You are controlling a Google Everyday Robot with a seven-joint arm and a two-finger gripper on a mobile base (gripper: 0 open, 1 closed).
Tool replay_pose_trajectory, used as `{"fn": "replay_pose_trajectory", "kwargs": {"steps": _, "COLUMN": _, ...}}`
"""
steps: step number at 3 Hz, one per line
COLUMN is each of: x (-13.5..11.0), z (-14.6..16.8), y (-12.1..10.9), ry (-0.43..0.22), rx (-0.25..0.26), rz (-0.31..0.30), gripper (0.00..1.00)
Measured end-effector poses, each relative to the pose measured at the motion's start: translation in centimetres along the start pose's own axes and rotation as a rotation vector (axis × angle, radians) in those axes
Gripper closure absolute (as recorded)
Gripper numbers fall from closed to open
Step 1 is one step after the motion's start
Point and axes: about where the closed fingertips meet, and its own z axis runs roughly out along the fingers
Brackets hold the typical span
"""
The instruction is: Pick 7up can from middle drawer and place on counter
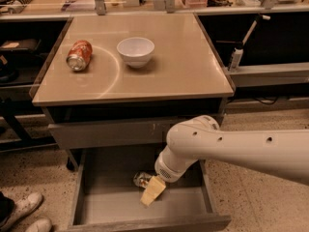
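The middle drawer is pulled open below the cabinet, showing its grey floor. The 7up can lies on that floor near the middle; only its shiny end shows, the rest is hidden behind my gripper. My gripper, with pale yellowish fingers, reaches down into the drawer right next to the can, at its right. The white arm comes in from the right. The beige counter tops the cabinet.
An orange-red can lies on its side at the counter's left. A white bowl stands near the counter's middle back. A closed grey drawer front sits above the open drawer. Shoes show at the bottom left.
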Motion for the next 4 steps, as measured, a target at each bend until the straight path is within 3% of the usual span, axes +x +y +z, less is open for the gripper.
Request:
{"fn": "replay_pose_trajectory", "kwargs": {"steps": 1, "x": 0.0, "z": 1.2, "y": -0.1, "ry": -0.019, "rx": -0.012, "rz": 0.007, "gripper": 0.0}}
{"fn": "replay_pose_trajectory", "kwargs": {"steps": 4, "x": 0.3, "z": 9.0, "y": -6.0, "ry": -0.132, "rx": 0.088, "rz": 0.159, "gripper": 0.0}}
